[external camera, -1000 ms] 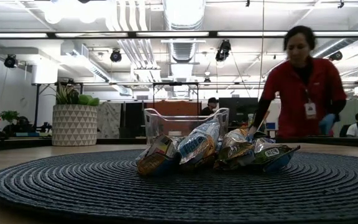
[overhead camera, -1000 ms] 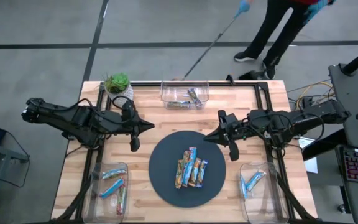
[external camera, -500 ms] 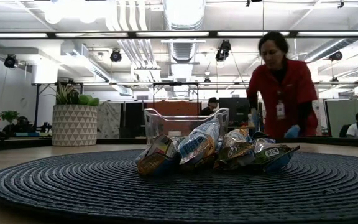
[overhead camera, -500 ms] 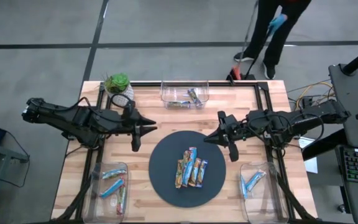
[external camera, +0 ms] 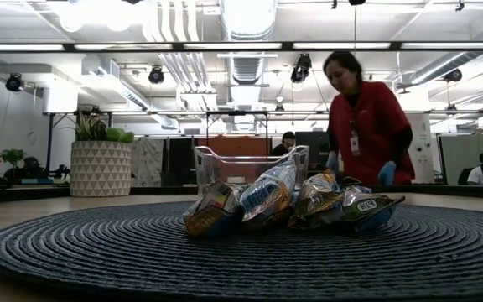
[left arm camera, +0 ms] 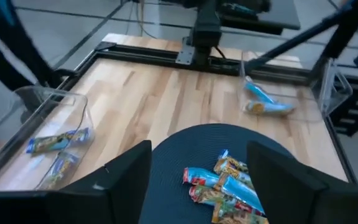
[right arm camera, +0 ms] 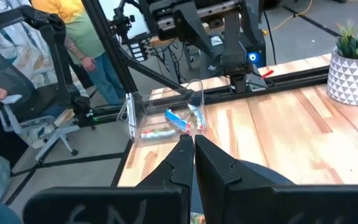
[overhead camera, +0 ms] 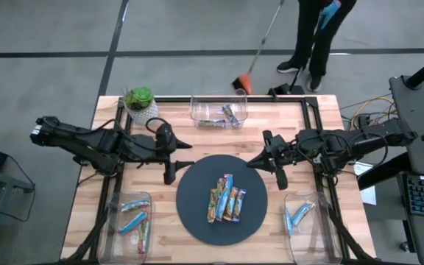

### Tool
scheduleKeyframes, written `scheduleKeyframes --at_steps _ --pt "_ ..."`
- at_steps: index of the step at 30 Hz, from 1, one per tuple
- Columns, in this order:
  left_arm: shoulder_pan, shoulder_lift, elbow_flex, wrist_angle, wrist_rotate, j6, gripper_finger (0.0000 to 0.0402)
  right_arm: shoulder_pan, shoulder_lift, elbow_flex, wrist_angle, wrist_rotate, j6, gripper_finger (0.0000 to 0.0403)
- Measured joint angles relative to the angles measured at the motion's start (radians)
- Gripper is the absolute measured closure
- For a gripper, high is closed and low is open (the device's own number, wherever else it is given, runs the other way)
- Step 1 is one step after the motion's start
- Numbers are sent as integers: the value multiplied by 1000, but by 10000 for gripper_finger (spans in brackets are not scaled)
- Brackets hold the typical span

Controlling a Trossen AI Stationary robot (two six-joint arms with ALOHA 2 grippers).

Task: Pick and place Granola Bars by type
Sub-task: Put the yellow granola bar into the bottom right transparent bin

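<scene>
Several granola bars in blue, green and brown wrappers lie in a heap on the middle of the dark round mat; the low view shows the same heap of granola bars, and so does the left wrist view. My left gripper hovers over the mat's far left edge, open and with nothing in it; in its own wrist view the left gripper has its fingers standing wide on either side of the mat. My right gripper hovers at the mat's far right edge, and its own wrist view shows the right gripper shut and empty.
Three clear bins hold sorted bars: one at the far edge, one near left, one near right. A potted plant stands at the far left corner. Beyond the far edge a person sweeps with a broom.
My left gripper has opened wide and has moved a little toward the table's right, over the mat's edge. The bars have not moved. The person behind the table has walked along the far side.
</scene>
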Motion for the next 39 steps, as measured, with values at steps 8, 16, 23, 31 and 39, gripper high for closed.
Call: scheduleKeyframes --at_steps 8,16,23,31,39 --pt "-2 83 83 0 71 89 157 0 -61 0 -57 0 0 394" --pt "-25 218 137 -4 175 183 157 0 -98 0 -103 3 0 394" --pt "-36 297 174 -12 186 203 157 -1 -106 0 -120 8 7 394" --pt "-51 344 239 -82 202 101 157 -1 -112 0 -158 9 10 394" --pt "-91 376 305 -111 208 41 157 -1 -111 0 -216 10 7 394"
